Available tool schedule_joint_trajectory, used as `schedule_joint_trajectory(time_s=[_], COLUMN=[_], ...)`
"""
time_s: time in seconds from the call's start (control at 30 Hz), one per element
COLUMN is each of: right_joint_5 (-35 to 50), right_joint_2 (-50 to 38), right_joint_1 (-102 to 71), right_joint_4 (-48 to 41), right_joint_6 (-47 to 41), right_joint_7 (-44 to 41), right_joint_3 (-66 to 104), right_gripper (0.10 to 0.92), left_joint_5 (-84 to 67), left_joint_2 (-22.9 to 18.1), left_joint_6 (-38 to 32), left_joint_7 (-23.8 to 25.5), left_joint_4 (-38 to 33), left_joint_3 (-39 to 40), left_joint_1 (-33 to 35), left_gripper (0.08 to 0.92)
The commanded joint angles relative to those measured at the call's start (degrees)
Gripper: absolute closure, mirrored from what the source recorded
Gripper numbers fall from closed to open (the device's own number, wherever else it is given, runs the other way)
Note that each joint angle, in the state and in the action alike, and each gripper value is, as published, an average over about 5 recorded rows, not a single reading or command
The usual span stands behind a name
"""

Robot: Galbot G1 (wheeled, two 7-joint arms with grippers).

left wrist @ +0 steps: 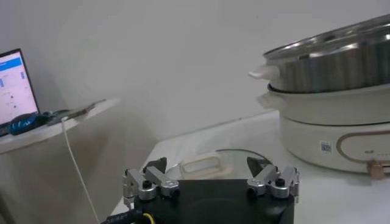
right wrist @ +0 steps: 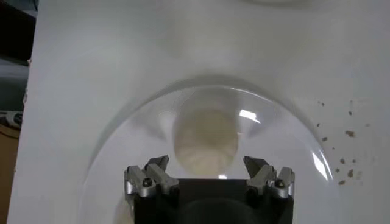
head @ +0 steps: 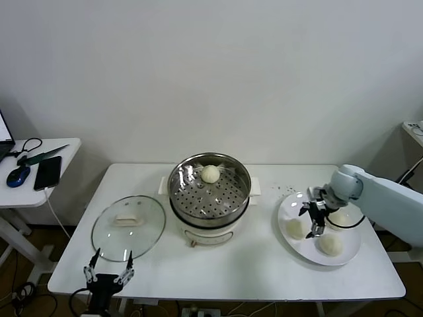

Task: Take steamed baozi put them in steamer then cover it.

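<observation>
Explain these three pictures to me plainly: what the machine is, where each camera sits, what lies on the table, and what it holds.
This is a two-armed robot. The wide picture looks down from its head; the other two come from cameras on its wrists.

On the white table stands a steel steamer with one baozi inside. Its glass cover lies flat beside it. A white plate holds three more baozi.

The right gripper hovers over the plate, fingers open, above a baozi. The left gripper waits open at the table's near edge by the cover. Neither holds anything.
</observation>
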Motion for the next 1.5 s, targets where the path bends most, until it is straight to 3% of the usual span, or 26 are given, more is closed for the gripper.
schedule_joint_trajectory(time_s=[0.03,0.53,0.83,1.1,1.5], right_joint_5=[-0.07,2.59,14.74,30.11,42.51], right_joint_2=[2.86,1.13,-0.76,8.32,27.11], right_joint_1=[-2.2,1.97,28.36,48.72,48.26], right_joint_4=[-2.98,-1.51,0.98,2.8,2.6], right_joint_6=[-0.3,-0.32,0.95,-0.55,-7.76], right_joint_7=[-0.11,-0.58,-0.45,-0.27,5.57], right_joint_3=[1.63,-1.28,-20.54,-34.54,-31.6], right_gripper=[0.203,0.349,0.364,0.362,0.355], left_joint_5=[0.48,0.59,0.37,0.37,-0.13], left_joint_2=[-0.07,-0.18,0.29,-0.11,0.35], left_joint_6=[-0.06,-0.35,-0.65,-1.42,-2.3], left_joint_7=[-0.05,-0.15,-0.13,-0.14,-0.45], left_joint_4=[0.3,0.37,0.01,-0.15,-2.11], left_joint_3=[0.09,0.1,-0.08,1.46,1.99], left_joint_1=[-0.14,0.07,0.78,1.23,2.73], left_gripper=[0.177,0.177,0.177,0.177,0.177])
